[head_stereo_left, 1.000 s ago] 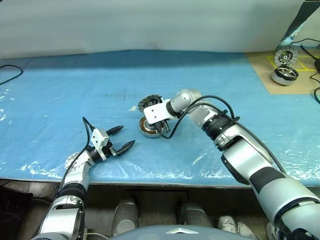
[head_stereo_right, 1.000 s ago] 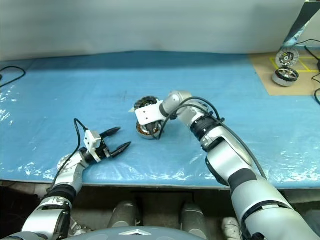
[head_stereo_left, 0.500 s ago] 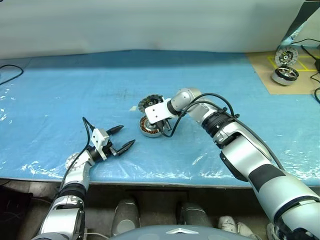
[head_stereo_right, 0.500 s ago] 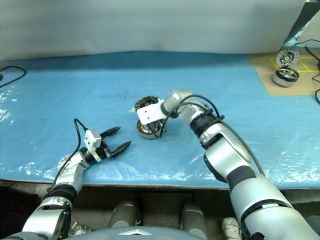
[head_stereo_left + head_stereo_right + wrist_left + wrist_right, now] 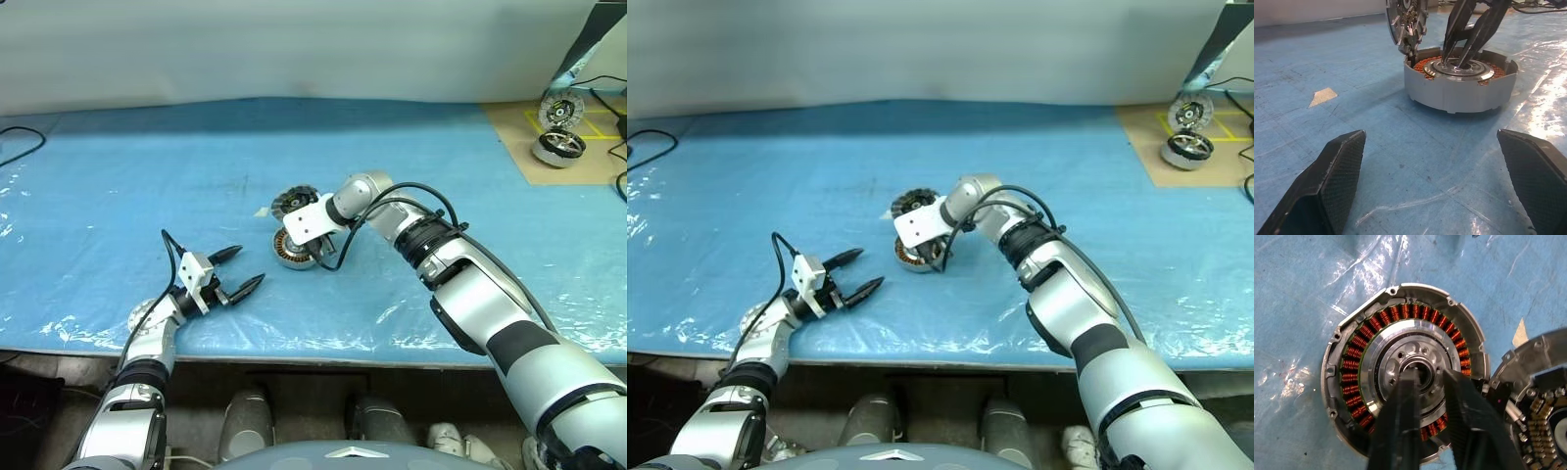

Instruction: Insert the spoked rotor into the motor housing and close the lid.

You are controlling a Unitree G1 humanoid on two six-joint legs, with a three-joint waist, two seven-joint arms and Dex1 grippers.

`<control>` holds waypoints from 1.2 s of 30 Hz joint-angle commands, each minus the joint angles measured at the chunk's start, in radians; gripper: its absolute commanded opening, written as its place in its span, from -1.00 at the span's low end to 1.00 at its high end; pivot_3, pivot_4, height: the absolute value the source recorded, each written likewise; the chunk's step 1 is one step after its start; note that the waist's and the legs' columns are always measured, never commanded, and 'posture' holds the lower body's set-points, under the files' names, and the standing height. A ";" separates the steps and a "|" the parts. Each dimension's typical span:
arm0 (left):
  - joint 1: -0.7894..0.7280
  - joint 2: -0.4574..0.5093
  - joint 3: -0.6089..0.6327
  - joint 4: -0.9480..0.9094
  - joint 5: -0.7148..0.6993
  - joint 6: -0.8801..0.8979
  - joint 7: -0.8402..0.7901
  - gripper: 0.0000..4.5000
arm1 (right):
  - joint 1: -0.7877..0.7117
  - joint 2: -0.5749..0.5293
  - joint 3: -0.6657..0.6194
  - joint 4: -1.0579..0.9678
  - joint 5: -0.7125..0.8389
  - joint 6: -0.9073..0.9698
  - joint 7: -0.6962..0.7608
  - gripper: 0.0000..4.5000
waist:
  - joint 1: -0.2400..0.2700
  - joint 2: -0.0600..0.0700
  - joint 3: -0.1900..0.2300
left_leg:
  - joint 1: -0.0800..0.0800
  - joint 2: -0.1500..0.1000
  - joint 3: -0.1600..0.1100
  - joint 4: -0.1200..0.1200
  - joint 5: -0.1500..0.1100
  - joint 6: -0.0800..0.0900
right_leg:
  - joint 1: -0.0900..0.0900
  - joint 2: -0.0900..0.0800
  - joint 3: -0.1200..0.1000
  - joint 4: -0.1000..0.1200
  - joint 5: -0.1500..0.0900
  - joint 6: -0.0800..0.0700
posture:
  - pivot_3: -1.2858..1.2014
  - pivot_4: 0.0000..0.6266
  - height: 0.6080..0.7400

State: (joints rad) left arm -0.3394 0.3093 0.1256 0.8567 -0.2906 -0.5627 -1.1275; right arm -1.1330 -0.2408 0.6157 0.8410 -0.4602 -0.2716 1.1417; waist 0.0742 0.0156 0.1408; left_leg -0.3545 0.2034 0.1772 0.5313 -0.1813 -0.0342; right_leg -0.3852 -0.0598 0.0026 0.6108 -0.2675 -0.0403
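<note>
The motor housing point(image 5: 294, 252) is a shallow silver cup with copper-orange windings, lying mid-table. The spoked rotor point(image 5: 1400, 345) sits inside that ring of windings, silvery hub up. The lid point(image 5: 294, 203) stands upright and open, hinged at the housing's far rim. My right gripper point(image 5: 1429, 374) points down into the housing. Its fingers point(image 5: 1469, 34) are a little apart, open, with their tips at the rotor's hub. My left gripper point(image 5: 249, 266) hovers low over the sheet, nearer the front edge and left of the housing, open and empty.
A blue plastic sheet point(image 5: 118, 196) covers the table. A small pale scrap point(image 5: 261, 211) lies left of the lid. At the back right, a tan board point(image 5: 519, 137) carries a silver-and-black motor point(image 5: 557, 147) and an upright disc point(image 5: 560, 108). A black cable point(image 5: 20, 147) lies far left.
My right wrist has shifted slightly over the housing. The left arm, the housing and the lid have not moved.
</note>
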 commanded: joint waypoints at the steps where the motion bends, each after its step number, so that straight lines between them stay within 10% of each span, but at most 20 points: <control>1: 0.034 -0.016 -0.024 0.048 0.030 0.035 0.013 1.00 | -0.007 -0.007 0.024 0.004 -0.030 -0.018 0.013 -0.13 | 0.000 0.000 0.000 | 0.000 0.000 0.000 0.000 0.000 0.000 | 0.000 0.000 0.000 0.000 0.000 0.000 | 0.03 -0.52 1.00; 5: 0.035 -0.018 -0.024 0.046 0.030 0.033 0.013 1.00 | 0.000 0.002 0.004 -0.017 -0.006 0.001 0.033 0.47 | 0.001 0.000 0.000 | 0.000 0.000 0.000 0.000 0.000 0.000 | 0.000 0.000 0.000 0.000 0.000 0.000 | 0.03 -0.52 1.00; 18: 0.045 -0.019 -0.028 0.036 0.032 0.035 0.013 1.00 | 0.035 -0.035 -0.030 -0.103 0.016 0.044 0.038 0.47 | 0.002 0.000 0.000 | 0.000 0.000 0.000 0.000 0.000 0.000 | 0.000 0.000 0.000 -0.001 0.000 0.000 | 0.03 -0.52 1.00; 26: 0.053 -0.017 -0.030 0.026 0.031 0.036 0.006 1.00 | 0.104 -0.086 -0.031 -0.228 0.036 0.097 0.079 -0.60 | 0.002 -0.001 0.000 | -0.002 0.000 0.000 0.000 0.000 0.000 | 0.000 0.000 0.000 -0.002 0.000 0.000 | 0.03 -0.52 1.00; 36: 0.058 -0.013 -0.030 0.020 0.029 0.035 -0.004 1.00 | 0.131 -0.087 -0.021 -0.253 0.017 0.131 0.041 -0.60 | 0.001 -0.001 0.000 | -0.002 0.000 0.000 0.000 0.000 0.000 | -0.001 0.000 0.000 -0.002 0.000 0.001 | 0.03 -0.52 1.00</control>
State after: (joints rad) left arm -0.3166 0.3082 0.1250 0.8276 -0.2906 -0.5595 -1.1289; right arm -1.0131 -0.3228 0.5906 0.6011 -0.4326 -0.1470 1.1867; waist 0.0748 0.0148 0.1411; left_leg -0.3561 0.2034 0.1773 0.5313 -0.1812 -0.0344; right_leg -0.3857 -0.0597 0.0022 0.6088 -0.2672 -0.0398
